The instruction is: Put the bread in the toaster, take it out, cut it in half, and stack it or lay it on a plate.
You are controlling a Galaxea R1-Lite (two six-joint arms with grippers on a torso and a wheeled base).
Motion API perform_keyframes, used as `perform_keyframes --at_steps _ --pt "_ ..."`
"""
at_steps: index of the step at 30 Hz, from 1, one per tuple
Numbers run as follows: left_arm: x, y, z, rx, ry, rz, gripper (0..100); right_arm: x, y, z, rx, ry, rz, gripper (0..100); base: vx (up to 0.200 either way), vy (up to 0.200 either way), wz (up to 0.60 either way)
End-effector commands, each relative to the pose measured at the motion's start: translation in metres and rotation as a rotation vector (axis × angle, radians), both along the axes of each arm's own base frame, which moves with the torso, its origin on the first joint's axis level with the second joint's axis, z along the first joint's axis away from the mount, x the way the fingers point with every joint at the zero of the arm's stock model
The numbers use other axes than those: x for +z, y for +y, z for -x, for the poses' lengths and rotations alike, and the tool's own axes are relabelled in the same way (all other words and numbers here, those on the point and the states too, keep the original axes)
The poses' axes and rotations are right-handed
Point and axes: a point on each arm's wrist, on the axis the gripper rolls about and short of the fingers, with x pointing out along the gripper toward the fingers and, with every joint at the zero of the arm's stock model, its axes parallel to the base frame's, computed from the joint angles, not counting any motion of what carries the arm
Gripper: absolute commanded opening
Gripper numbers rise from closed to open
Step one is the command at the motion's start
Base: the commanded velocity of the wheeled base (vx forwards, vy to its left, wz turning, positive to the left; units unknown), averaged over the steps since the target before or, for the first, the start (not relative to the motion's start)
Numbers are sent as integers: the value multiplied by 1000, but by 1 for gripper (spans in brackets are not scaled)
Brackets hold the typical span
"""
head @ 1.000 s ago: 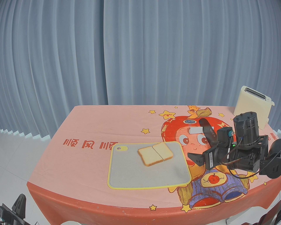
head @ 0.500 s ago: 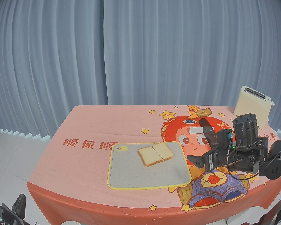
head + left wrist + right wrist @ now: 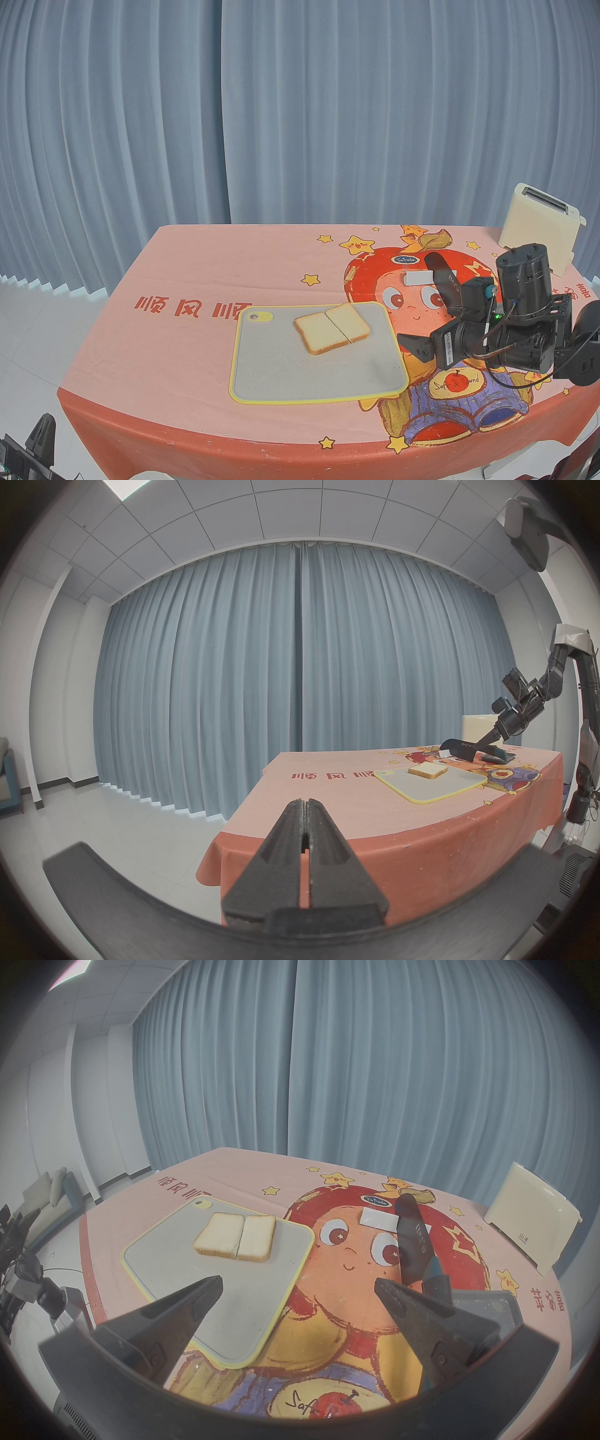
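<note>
The bread lies cut into two halves, side by side, on the grey yellow-rimmed cutting board; the bread is also ahead of my right gripper. A black knife lies on the tablecloth to the right of the board. My right gripper hovers open over the board's right edge, holding nothing, with the knife just beside one finger. The cream toaster stands at the table's far right corner. My left gripper is shut and empty, low and well off the table's left end.
A small white block lies by the knife's tip. The pink cartoon tablecloth is bare of objects left of the board. A dark holder sits under the knife's handle. Blue curtains hang behind the table.
The right arm has sunk slightly and edged toward the table's front. The bread halves, knife and left gripper have not moved.
</note>
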Motion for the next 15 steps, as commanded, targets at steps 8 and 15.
perform_keyframes --at_steps 8,15 --pt "-5 0 -1 0 8 0 0 0 1 1 2 -1 5 100 0 0 0" --pt "-5 0 -1 0 8 0 0 -5 6 2 16 13 16 100 0 0 0"
